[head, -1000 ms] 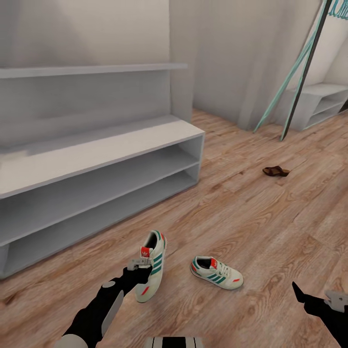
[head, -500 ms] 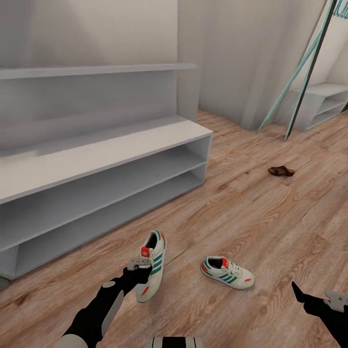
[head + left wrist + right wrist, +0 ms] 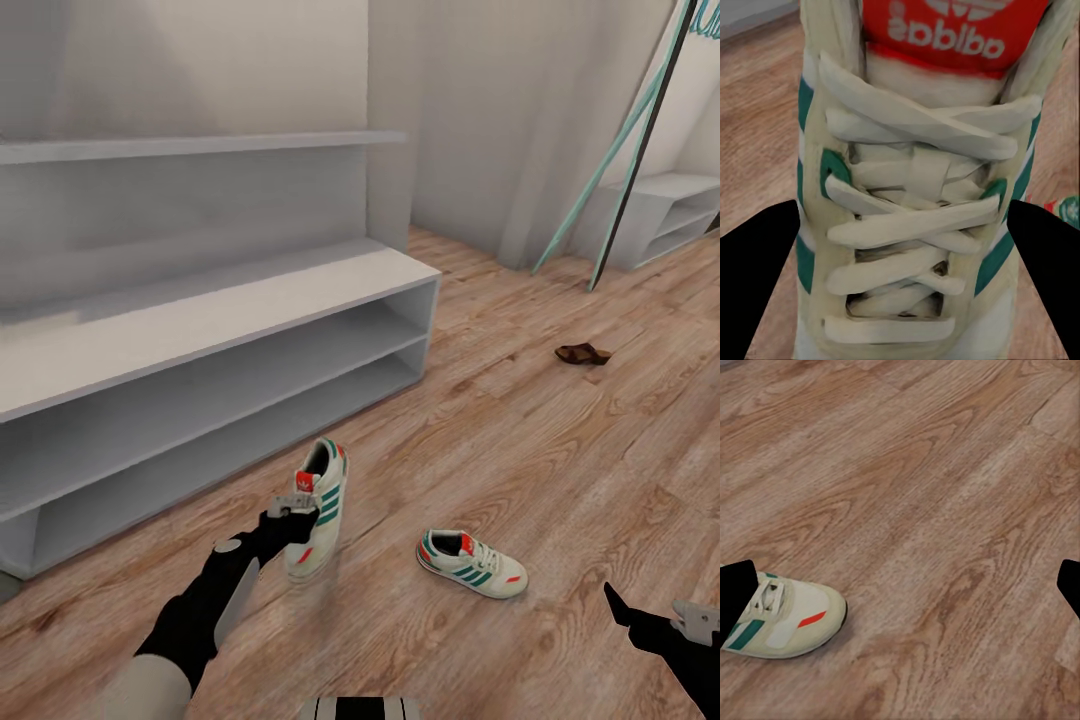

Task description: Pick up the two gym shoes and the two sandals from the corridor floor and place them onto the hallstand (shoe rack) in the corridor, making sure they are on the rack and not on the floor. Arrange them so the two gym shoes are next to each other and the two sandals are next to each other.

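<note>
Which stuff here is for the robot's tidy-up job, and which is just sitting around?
For the job: held gym shoe in the left gripper; second gym shoe on the floor; one sandal; hallstand.

Just around: small white bench; leaning teal-and-black poles.

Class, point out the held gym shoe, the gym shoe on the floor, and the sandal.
Held gym shoe [image 3: 322, 505]: head view, green side stripes.
Gym shoe on the floor [image 3: 472, 564]: head view, laces.
Sandal [image 3: 583, 353]: head view, strap.

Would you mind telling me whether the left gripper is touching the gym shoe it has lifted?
Touching: in the left wrist view, both fingers press the laced gym shoe.
</note>
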Controlling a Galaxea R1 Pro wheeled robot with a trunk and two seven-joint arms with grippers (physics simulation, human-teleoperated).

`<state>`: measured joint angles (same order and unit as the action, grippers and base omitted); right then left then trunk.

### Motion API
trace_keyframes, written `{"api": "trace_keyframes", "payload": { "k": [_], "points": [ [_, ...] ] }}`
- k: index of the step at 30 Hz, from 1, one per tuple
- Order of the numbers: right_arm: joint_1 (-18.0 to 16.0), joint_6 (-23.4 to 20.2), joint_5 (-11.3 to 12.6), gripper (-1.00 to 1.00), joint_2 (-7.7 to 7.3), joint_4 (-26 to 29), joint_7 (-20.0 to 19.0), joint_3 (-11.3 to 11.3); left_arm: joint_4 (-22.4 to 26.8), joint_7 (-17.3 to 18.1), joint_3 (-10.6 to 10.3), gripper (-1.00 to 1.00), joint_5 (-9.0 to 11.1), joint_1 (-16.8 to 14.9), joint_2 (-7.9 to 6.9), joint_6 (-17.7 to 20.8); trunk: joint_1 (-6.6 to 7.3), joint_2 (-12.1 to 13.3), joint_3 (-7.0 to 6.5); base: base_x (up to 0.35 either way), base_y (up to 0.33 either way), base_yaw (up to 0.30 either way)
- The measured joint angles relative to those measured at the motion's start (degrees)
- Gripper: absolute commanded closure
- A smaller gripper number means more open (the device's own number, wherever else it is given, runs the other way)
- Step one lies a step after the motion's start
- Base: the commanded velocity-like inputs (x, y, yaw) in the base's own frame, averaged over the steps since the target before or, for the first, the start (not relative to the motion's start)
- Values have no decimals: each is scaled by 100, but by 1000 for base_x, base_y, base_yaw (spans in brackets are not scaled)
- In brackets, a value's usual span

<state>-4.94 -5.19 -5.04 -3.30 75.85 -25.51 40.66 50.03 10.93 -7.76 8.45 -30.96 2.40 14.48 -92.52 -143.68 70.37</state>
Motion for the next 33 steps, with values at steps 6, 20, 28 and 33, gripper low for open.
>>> {"api": "trace_keyframes", "payload": {
  "k": [6,20,28,33],
  "points": [
    [1,2,2,-100,-3,2,-1,10,852,37,-27,100,-10,-174,3,393,0,0,0,0,0,0],
    [2,8,3,-100,8,11,-6,-4,1985,132,-41,100,-311,-199,-12,566,0,0,1,0,0,0],
    [2,9,3,-100,11,16,0,-5,2193,143,-52,100,-364,-193,-3,591,0,0,1,0,0,-1],
    [2,9,3,-100,13,12,3,-5,2230,149,-84,100,-372,-195,31,596,0,0,-9,0,0,-98]
  ]
}}
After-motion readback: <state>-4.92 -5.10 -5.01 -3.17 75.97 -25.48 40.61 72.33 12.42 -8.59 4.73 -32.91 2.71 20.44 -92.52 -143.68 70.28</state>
